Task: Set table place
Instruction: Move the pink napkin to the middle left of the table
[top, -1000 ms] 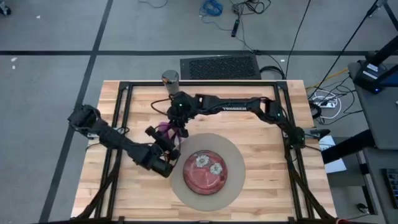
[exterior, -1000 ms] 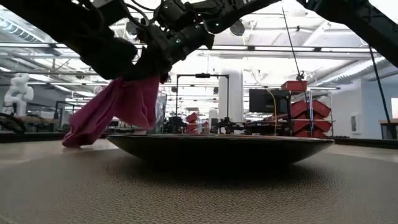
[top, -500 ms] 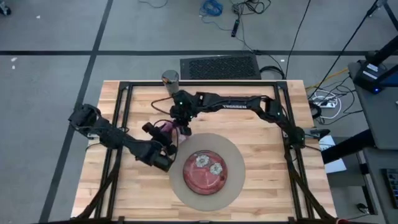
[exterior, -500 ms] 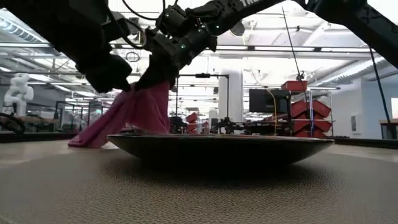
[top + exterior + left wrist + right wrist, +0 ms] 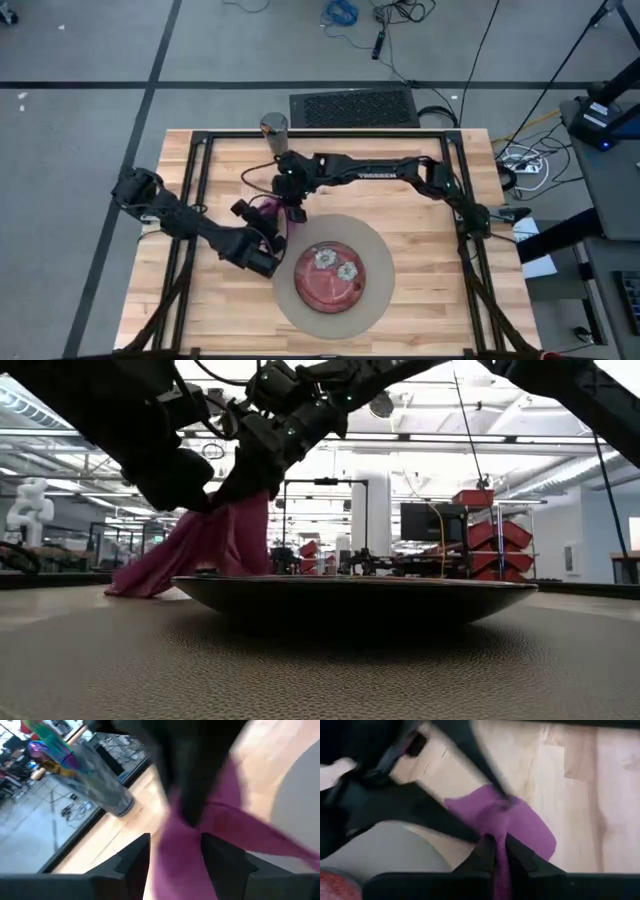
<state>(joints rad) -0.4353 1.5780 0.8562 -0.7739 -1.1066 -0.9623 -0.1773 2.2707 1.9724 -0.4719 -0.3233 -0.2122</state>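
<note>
A magenta cloth napkin (image 5: 270, 208) is bunched up over the table (image 5: 420, 300), just left of a round beige mat (image 5: 375, 300) that carries a red flowered plate (image 5: 330, 275). My right gripper (image 5: 291, 198), reaching in from the right, is shut on the napkin's top. My left gripper (image 5: 265, 222) comes from the near left and is open around the napkin lower down. In the low view the napkin (image 5: 205, 540) slopes down from the grippers, and its lower end (image 5: 130, 585) lies on the table. My left gripper has a bunched part of the napkin (image 5: 175, 855) between its two fingers (image 5: 135, 857), below the place where the other gripper holds it. It comes slanting from the table's near left. How many layers it has does not show. My right gripper pinches a gathered fold at the napkin's top (image 5: 499, 827) between its two fingertips, from above, pointing down. The napkin hangs and spreads below the fingers, with its lower end on the table.
A clear glass tumbler (image 5: 273, 126) stands at the table's far edge, beyond both grippers. A black rail frame (image 5: 200, 145) runs around the tabletop. Bare wood lies to the right of the mat and along the near left.
My right gripper has carried the napkin's top a little toward the plate and the near edge, and my left gripper has shifted slightly toward the far edge. The napkin's upper part now leans closer to the plate. Its lower end has stayed on the table.
</note>
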